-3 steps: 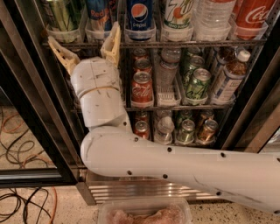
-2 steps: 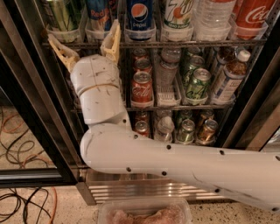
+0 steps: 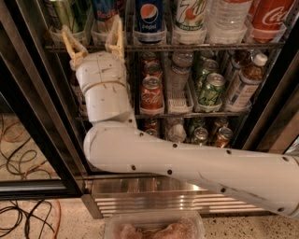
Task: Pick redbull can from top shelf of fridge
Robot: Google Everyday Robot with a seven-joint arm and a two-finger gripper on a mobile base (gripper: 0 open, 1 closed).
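The redbull can (image 3: 105,10), rigid, smooth and probably slippery, stands on the top shelf (image 3: 210,46) beside the Pepsi can (image 3: 149,16), best clasped mid-body by the gripper (image 3: 94,41) just below, fingers (image 3: 115,39) spread wide, empty.

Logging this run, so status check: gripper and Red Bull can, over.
Gripper open, at the top shelf front edge. Redbull can on the shelf, not gripped, just above one fingertip. Green-striped can and Pepsi can flank it closely.
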